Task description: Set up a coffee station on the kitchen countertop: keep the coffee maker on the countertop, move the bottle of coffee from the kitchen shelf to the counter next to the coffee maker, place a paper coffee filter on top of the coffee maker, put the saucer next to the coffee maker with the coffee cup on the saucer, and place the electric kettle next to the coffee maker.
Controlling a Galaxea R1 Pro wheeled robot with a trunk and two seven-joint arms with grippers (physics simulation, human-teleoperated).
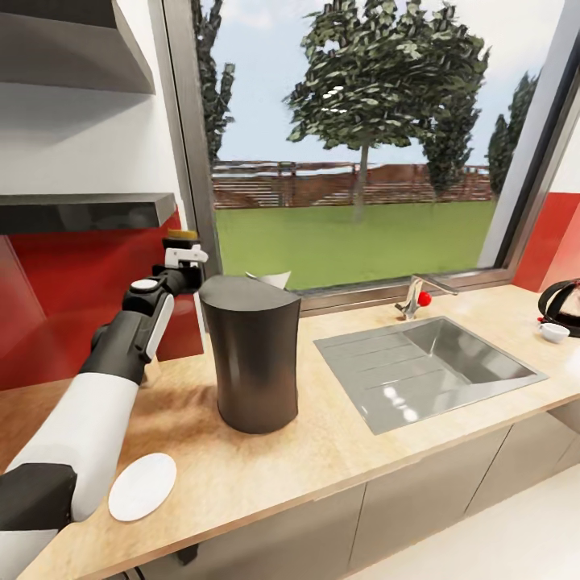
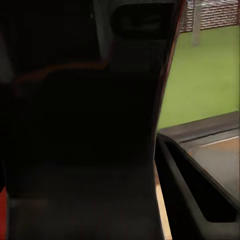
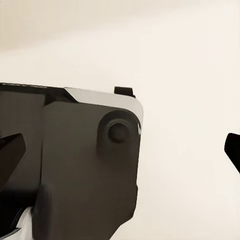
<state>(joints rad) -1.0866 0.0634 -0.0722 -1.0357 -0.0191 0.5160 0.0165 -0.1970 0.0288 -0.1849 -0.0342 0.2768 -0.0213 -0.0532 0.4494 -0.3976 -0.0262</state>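
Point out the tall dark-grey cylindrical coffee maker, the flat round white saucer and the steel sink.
Dark-grey coffee maker (image 1: 251, 362), head view, middle of its side wall.
White saucer (image 1: 142, 486), head view, centre of the disc.
Steel sink (image 1: 387, 366), head view, ridged drainboard.

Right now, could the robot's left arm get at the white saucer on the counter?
Probably yes: the saucer lies bare near the counter's front edge, right beside the left arm. But the left tool seems busy with the bottle of coffee.
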